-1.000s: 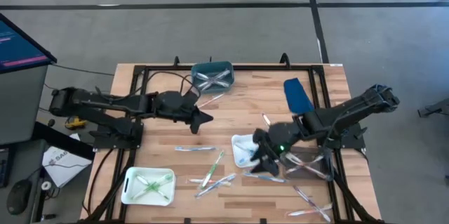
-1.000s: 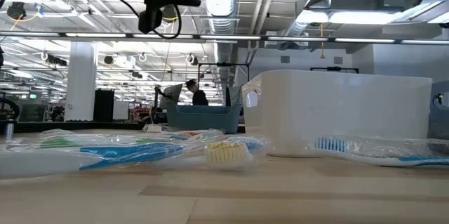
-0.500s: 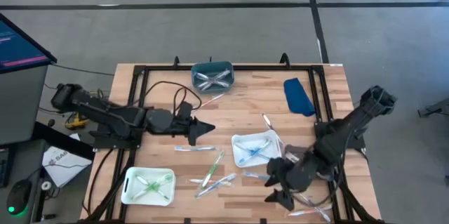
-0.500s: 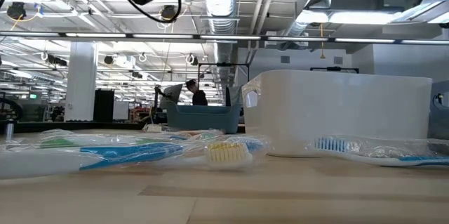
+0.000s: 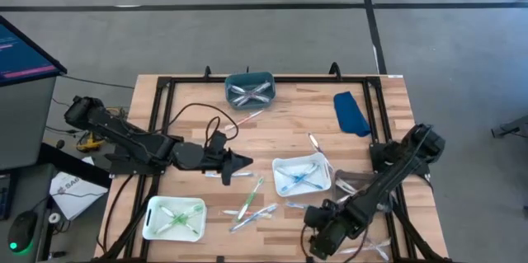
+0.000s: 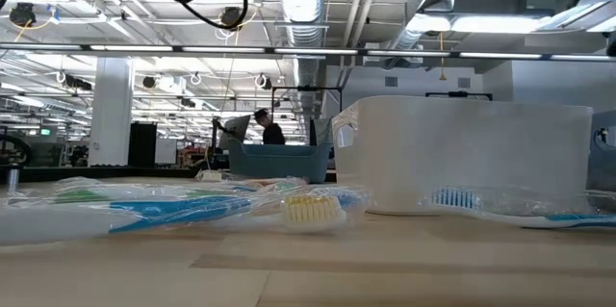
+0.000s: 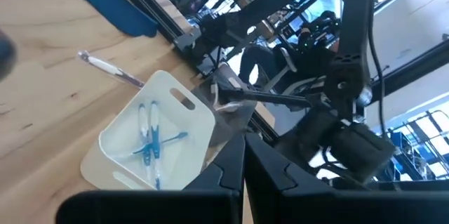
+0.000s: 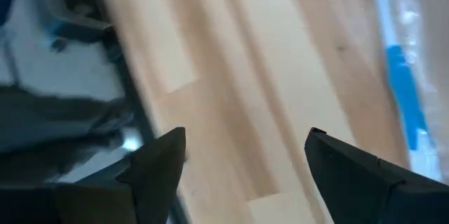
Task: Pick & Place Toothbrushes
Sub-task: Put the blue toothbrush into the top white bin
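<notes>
Both grippers empty above the table.

Left gripper (image 5: 244, 162) was clenched beside a wrapped toothbrush (image 5: 228, 174) mid-table. Right gripper (image 5: 317, 246) was spread wide near the front edge. Other toothbrushes (image 5: 252, 207) lay scattered beside the white tray (image 5: 280, 166).

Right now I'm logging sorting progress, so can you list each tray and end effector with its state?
Teal tray: holds clear toothbrushes.
White tray: holds blue toothbrushes.
Pale green tray: holds green toothbrushes.
Loose toothbrushes: lying unsorted on the table.
Left end effector: shut, empty, above a loose toothbrush.
Right end effector: open, empty, over the table's front edge.
</notes>
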